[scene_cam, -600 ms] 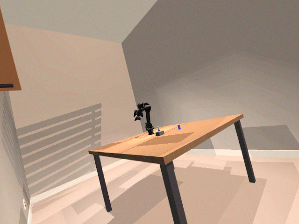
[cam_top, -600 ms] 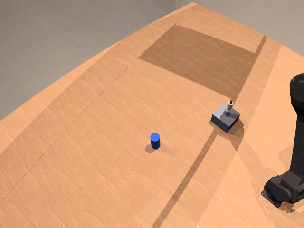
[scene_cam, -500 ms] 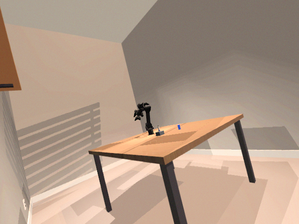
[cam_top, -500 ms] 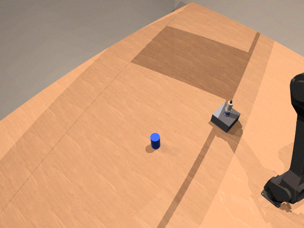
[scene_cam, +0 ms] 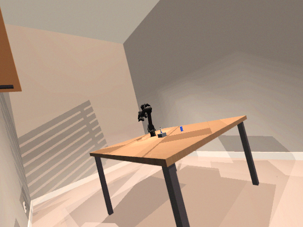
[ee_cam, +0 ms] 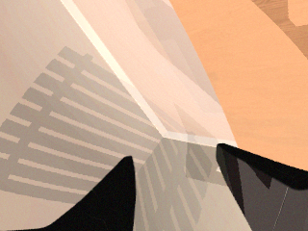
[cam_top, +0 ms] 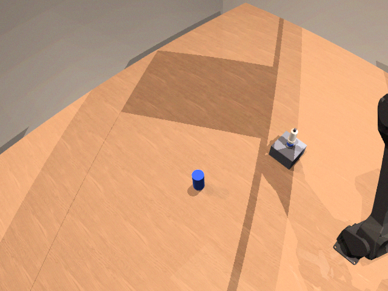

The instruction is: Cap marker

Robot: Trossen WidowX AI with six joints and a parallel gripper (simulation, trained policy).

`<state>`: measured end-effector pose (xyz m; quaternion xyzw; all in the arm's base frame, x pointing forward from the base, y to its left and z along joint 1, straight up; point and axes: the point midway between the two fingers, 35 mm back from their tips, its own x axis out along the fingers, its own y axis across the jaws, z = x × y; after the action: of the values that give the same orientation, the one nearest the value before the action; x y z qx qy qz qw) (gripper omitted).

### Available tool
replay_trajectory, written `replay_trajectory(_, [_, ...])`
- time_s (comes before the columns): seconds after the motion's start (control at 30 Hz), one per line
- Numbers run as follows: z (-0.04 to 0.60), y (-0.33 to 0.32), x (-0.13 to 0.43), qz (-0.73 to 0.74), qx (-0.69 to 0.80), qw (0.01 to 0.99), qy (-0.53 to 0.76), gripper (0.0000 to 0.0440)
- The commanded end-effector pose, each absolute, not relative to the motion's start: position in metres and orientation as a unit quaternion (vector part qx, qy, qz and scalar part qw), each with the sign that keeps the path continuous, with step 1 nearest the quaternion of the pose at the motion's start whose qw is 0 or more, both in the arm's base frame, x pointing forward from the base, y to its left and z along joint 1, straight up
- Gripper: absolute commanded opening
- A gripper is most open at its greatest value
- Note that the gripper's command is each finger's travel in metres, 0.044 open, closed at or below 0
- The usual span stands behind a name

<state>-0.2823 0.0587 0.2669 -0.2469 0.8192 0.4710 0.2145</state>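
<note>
jaws [scene_cam: 140, 117]: parted about halfway, nothing between them; raised beside the counter's edge, perhaps because the reach has yet to begin
cap [cam_top: 198, 180] [scene_cam: 181, 128]: blue, upright on the counter [cam_top: 150, 219] [scene_cam: 137, 152] [ee_cam: 250, 77], well below and apart from the jaws; its closed top faces up, which should suit a grip round the sides
marker [cam_top: 292, 136] [scene_cam: 160, 130]: below the jaws, nearer them than the cap is, tip up and bare, presumably to take the cap from above
holder block [cam_top: 288, 151] [scene_cam: 162, 135]: under the marker, keeping it upright for the press

"What entries differ from the earlier pictures?"

"Item one: dark four-sided shadow [cam_top: 200, 94] [scene_cam: 188, 135] on the desk [cam_top: 169, 219] [scene_cam: 137, 151] [ee_cam: 241, 72]; lies further left and lower in the top view."

"And the long narrow shadow band [cam_top: 247, 225]?"

"Item two: runs more steeply, its upper end further left."

"The walls?"

"Item three: striped shadow [scene_cam: 85, 117] [ee_cam: 42, 117]; right edge further left in the exterior view, stripes slanting more sharply. Item four: low wall shadow [scene_cam: 249, 143] behind the desk; displaced leftward."
</note>
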Motion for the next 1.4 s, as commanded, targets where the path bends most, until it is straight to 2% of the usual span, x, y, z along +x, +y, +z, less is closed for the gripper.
replay_trajectory(0.0, [0.265, 0.068, -0.279, 0.466, -0.243, 0.233, 0.818, 0.0238])
replay_trajectory(0.9, [0.261, 0.123, -0.256, 0.425, -0.206, 0.326, 0.819, 0.031])
replay_trajectory(1.37, [0.259, 0.153, -0.241, 0.398, -0.182, 0.37, 0.819, 0.0325])
